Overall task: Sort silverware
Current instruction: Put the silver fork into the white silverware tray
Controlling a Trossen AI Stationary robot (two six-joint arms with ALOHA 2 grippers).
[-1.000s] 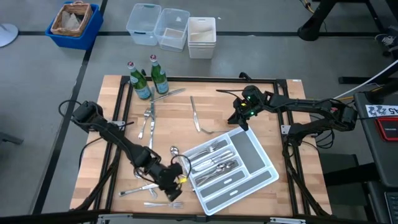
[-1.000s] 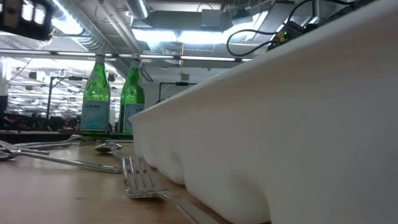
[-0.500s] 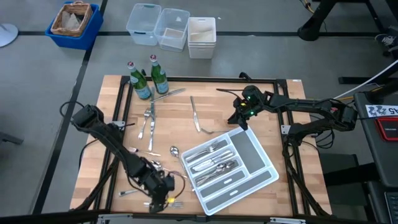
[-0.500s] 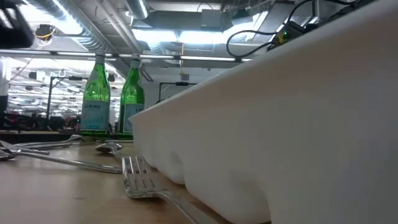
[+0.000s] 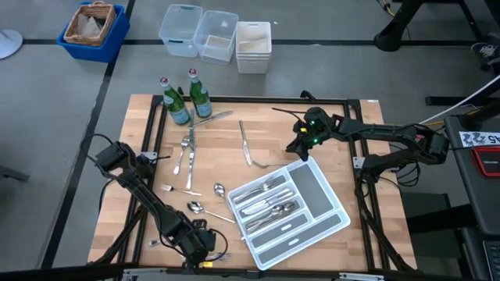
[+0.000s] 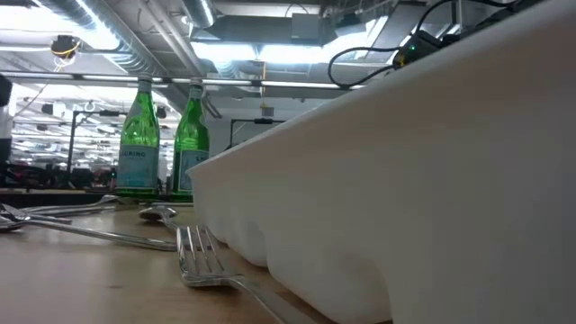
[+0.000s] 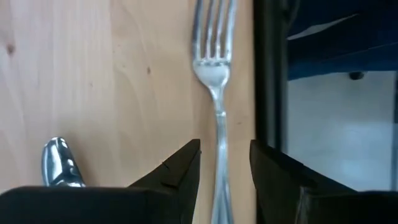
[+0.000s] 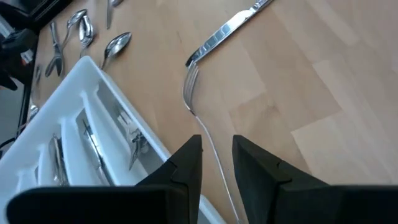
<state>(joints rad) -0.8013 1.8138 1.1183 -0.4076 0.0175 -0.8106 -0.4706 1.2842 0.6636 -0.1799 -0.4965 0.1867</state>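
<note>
Wooden tabletop with a black frame carries the whole job, and it looks roughly half done. At the near edge the left gripper (image 5: 200, 251) hangs low with its fingers a little apart and nothing between them; a fork (image 7: 215, 93) lies straight ahead of it, its handle running in between the fingertips, and a spoon (image 7: 57, 163) sits just beside. Just past that gripper, more spoons (image 5: 195, 208) and a small fork (image 5: 176, 188) wait loose. The white divided tray (image 5: 322, 193) already holds several pieces in its slots. Over the tray's far corner the right gripper (image 5: 300, 146) hovers, its fingers narrowly parted and empty, above another fork (image 8: 190, 87). Beyond it lie a knife (image 5: 244, 141), more cutlery (image 5: 188, 148) and two green bottles (image 5: 176, 104).
</note>
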